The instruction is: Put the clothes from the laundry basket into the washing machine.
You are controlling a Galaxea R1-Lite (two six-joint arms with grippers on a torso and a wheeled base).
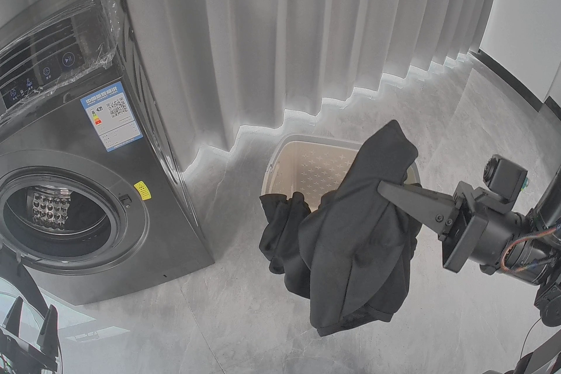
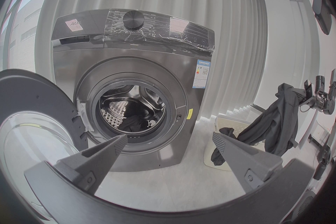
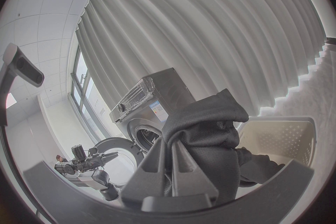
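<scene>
A grey front-loading washing machine (image 1: 87,159) stands at the left against a white pleated curtain (image 1: 327,13), its round door (image 2: 31,123) swung fully open. In the left wrist view a dark piece of clothing (image 2: 131,124) lies low in the steel drum (image 2: 140,102). The left gripper (image 2: 169,140) hangs in front of the opening and apart from it, jaws spread wide with nothing between them.

To the machine's right, on the pale stone floor (image 1: 234,287), sits the cream laundry basket (image 1: 310,146), close to the curtain's hem. A dark garment (image 1: 283,235) is draped over the basket's near rim and trails down its outer wall.

Just right of that hangs a larger black garment (image 1: 350,241), its long axis running top to bottom. A short fold stands up above the pinch point, while the bulk drops in front of the basket's near right corner toward the floor. Whether its lower hem touches the floor is hard to judge from the head view. The two garments appear to touch where they overlap.

At the right, the right gripper (image 1: 387,188) points toward the robot's left, its jaws closed tight on the black garment near the upper end. The right wrist view shows the cloth nipped between the fingertips (image 3: 159,151) and spilling past their ends, with the basket just beyond.
</scene>
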